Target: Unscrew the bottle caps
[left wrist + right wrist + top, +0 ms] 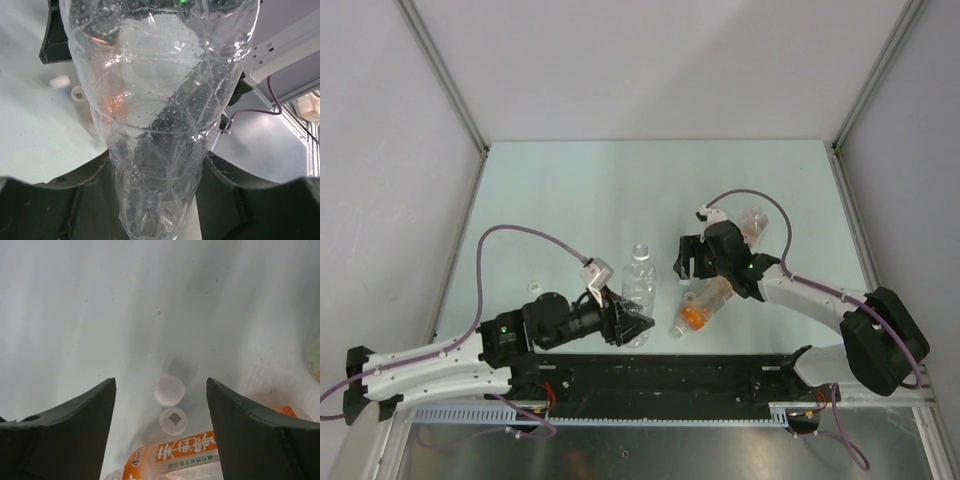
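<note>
Left end effector clenches the crinkled transparent bottle, upright over the pale worktop. Right end effector hangs released over a round white cap and a second cap, beside the lying orange bottle.

I look down on a pale mint-green table enclosed by plain grey-white panels: back wall at 12 o'clock, left wall at 9, right wall at 3. Silver frame posts edge the far corners. The light is soft and even.
</note>
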Controlling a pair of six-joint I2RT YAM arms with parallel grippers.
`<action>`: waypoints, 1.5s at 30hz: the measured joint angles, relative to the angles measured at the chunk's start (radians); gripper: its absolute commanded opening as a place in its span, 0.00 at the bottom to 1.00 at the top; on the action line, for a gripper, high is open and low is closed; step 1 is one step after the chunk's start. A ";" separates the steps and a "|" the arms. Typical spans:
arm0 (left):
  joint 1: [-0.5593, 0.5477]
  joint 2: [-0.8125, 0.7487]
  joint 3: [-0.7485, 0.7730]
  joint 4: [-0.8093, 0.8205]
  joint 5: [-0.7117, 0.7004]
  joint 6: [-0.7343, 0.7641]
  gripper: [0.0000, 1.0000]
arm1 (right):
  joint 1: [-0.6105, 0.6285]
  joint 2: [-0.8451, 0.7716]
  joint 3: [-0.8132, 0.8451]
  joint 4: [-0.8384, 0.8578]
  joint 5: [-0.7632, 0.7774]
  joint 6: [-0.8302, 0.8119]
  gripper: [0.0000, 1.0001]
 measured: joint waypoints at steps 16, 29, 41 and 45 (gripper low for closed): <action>0.000 -0.012 -0.002 -0.006 0.000 -0.011 0.00 | -0.041 -0.303 0.000 -0.046 -0.117 0.025 0.99; 0.000 0.090 -0.002 -0.021 0.011 -0.011 0.02 | -0.085 -0.619 0.000 0.021 -0.447 0.066 0.99; -0.008 0.152 0.037 -0.025 0.069 -0.007 0.04 | -0.021 -0.519 0.000 0.231 -0.621 0.201 0.88; -0.013 0.174 0.050 -0.026 0.085 -0.005 0.04 | 0.016 -0.492 0.000 0.256 -0.620 0.212 0.74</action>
